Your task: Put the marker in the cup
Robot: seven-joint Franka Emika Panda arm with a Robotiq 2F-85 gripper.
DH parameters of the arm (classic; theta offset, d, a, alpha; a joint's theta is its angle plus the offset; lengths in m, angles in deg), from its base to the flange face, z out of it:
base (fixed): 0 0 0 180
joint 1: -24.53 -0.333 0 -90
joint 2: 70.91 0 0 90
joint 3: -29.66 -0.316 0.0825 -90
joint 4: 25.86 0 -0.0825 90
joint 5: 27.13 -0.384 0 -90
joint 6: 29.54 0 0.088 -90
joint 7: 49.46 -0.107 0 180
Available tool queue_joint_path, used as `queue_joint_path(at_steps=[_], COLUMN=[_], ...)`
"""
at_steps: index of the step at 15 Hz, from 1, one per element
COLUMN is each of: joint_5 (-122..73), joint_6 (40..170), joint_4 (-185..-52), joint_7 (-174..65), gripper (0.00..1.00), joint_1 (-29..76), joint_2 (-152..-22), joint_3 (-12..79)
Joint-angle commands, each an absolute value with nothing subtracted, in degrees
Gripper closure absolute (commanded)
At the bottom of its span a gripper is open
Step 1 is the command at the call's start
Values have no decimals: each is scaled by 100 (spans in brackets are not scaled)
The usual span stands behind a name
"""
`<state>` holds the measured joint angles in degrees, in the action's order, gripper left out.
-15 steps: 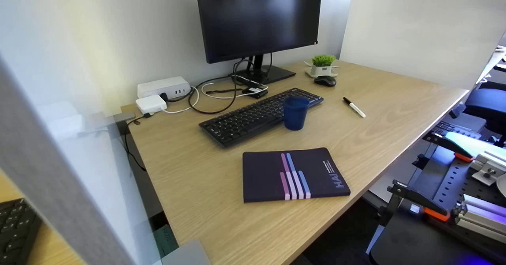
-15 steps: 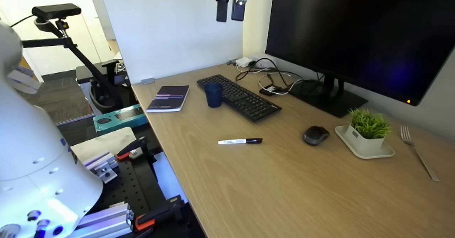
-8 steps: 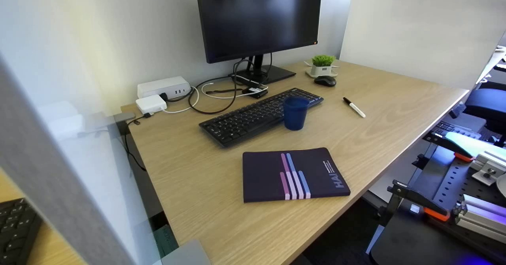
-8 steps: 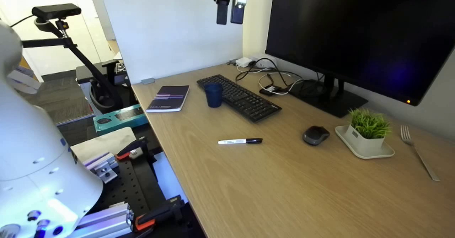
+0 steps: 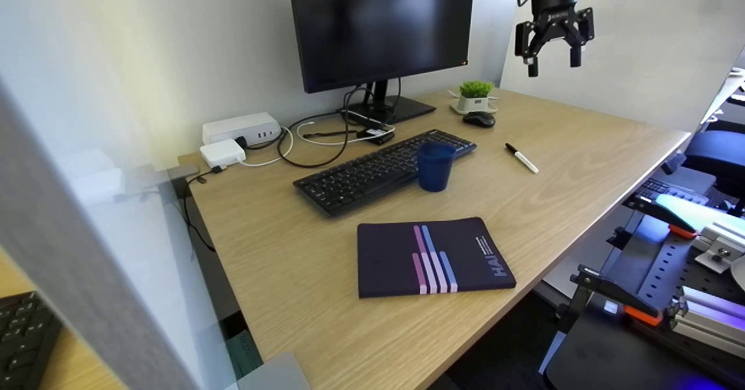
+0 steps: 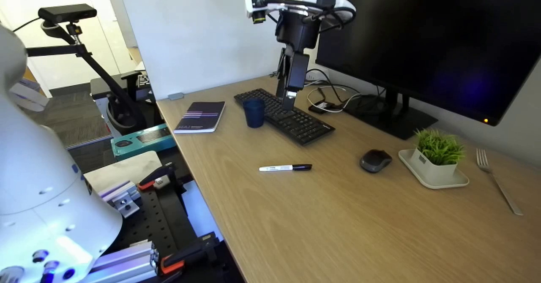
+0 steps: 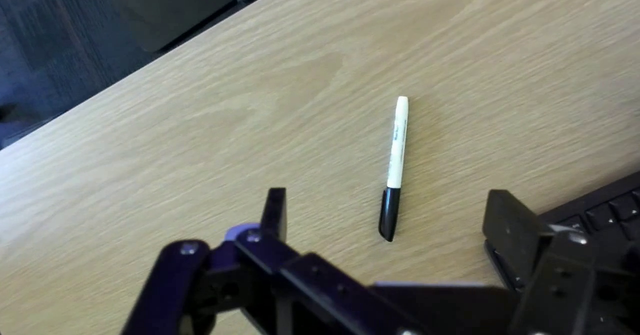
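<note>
Wood-grain desk (image 6: pixel 338 232) is set against a pale wall (image 5: pixel 204 41); white robot base (image 6: pixel 46 181) is seen beside it in an exterior view. Black monitor (image 5: pixel 381 23) is stood at the back on a flat black stand (image 5: pixel 410 109). Long black keyboard (image 5: pixel 372 172) is laid at an angle in front of it. Gripper (image 5: pixel 554 68) is held above the desk, fingers (image 5: pixel 575 57) pointed down; jaws are spread wide, gap shown in an exterior view and in the wrist view. Dark notebook (image 5: pixel 435 258) with pink, white and blue stripes is laid flat near the desk's edge. Green plant (image 6: pixel 439 148) is potted in a white pot (image 6: pixel 431 169), set on a pale tray (image 6: pixel 458 180). Dark blue cup (image 5: pixel 435 167) is stood upright just beside the keyboard; whether the two touch can't be told. Black mouse (image 6: pixel 375 161) is placed near the tray. Fork (image 6: pixel 503 191) is laid beside the tray, seen in an exterior view. Marker (image 6: pixel 285 168), white body with black cap, is laid flat on bare desk, well apart from the cup, cap end turned toward the mouse. In the wrist view it is framed between the two fingers, but rested on the desk below.
</note>
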<state>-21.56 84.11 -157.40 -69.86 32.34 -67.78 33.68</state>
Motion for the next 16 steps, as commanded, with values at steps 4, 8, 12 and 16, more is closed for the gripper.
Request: queue_joint_path(at_steps=[4,8,12,16], joint_5=[-2633,-2908,-3055,-3065], joint_6=[9581,10235,10868,11534], joint_4=[-16030,-16458,-16879,-17140], joint_7=[-7271,-7312,-7368,-7396], gripper=[0,0,0,0], joint_1=[3189,3167,3076,2942], joint_2=[-7012,-7104,-7296,-7431], joint_3=[3471,3475,3439,3425])
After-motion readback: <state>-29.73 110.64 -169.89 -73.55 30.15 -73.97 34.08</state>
